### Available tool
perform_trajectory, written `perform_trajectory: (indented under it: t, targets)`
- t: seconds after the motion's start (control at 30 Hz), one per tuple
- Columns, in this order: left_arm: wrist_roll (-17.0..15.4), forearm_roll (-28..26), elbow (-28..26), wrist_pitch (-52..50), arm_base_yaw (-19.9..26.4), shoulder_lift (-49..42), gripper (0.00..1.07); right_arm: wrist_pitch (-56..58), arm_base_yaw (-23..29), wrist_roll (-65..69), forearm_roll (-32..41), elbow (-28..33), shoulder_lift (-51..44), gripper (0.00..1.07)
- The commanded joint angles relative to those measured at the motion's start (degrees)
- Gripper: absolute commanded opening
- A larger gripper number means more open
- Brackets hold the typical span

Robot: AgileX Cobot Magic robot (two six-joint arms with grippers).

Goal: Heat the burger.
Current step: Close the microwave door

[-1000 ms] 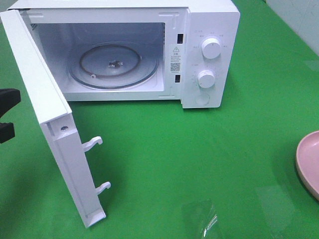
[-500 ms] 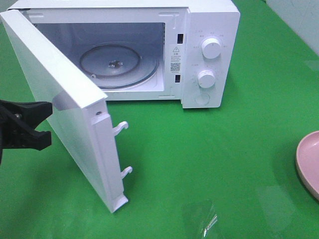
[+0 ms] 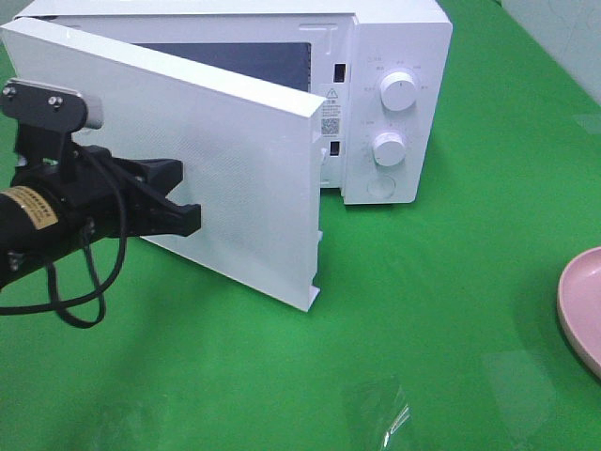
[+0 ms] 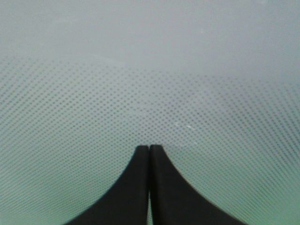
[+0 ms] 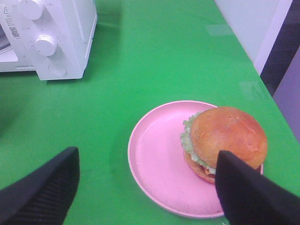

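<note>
The burger (image 5: 225, 136), golden bun over green lettuce, lies on the right part of a pink plate (image 5: 154, 159) in the right wrist view. My right gripper (image 5: 147, 157) hovers open above that plate, its fingers wide apart and holding nothing. The overhead view cuts the burger off; only the plate's rim (image 3: 582, 301) shows at the right edge. My left gripper (image 3: 192, 218) is shut, its tips pressed against the outer face of the white microwave's door (image 3: 235, 178), which stands half closed. Up close, the joined tips (image 4: 149, 147) touch the dotted door panel (image 4: 150, 70).
The white microwave (image 3: 394, 94) stands at the back with two knobs (image 3: 398, 92) on its right panel, and its cavity is mostly hidden by the door. Green cloth covers the table (image 3: 423, 282). A pale wall and the table's edge lie to the right (image 5: 262, 28).
The microwave door has swung from wide open to about half closed. My left gripper has come in from the left edge and moved right, pushing against the door's outer face.
</note>
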Motion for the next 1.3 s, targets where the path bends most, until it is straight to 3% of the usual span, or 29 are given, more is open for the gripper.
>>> perform_trajectory:
  t: [0.03,0.37,0.57,0.87,1.03,1.13,1.3]
  targets:
    - [1.8,-3.7,-5.1,-0.4,-2.3,3.4,0.00,-0.5,-0.2,-0.6,-0.1,0.2,-1.5,0.75]
    - [1.8,-6.6,-16.8,1.8,-4.1,10.5,0.00,-0.5,-0.2,-0.6,-0.1,0.2,-1.5,0.75]
    - [5.4,-7.7,-25.2,6.0,-4.1,14.8,0.00,-0.5,-0.2,-0.6,-0.1,0.2,-1.5,0.75]
    - [8.3,-11.5,-33.9,7.0,-4.1,20.3,0.00,-0.5,-0.2,-0.6,-0.1,0.2,-1.5,0.75]
    - [10.5,-14.2,-35.5,7.0,-4.1,21.0,0.00,-0.5,-0.2,-0.6,-0.1,0.2,-1.5,0.75]
    - [14.6,-17.8,-37.5,7.0,-3.6,22.0,0.00,-0.5,-0.2,-0.6,-0.1,0.2,-1.5,0.75]
    - [15.0,-19.0,-38.3,8.1,-2.1,21.9,0.00,-0.5,-0.2,-0.6,-0.1,0.2,-1.5,0.75]
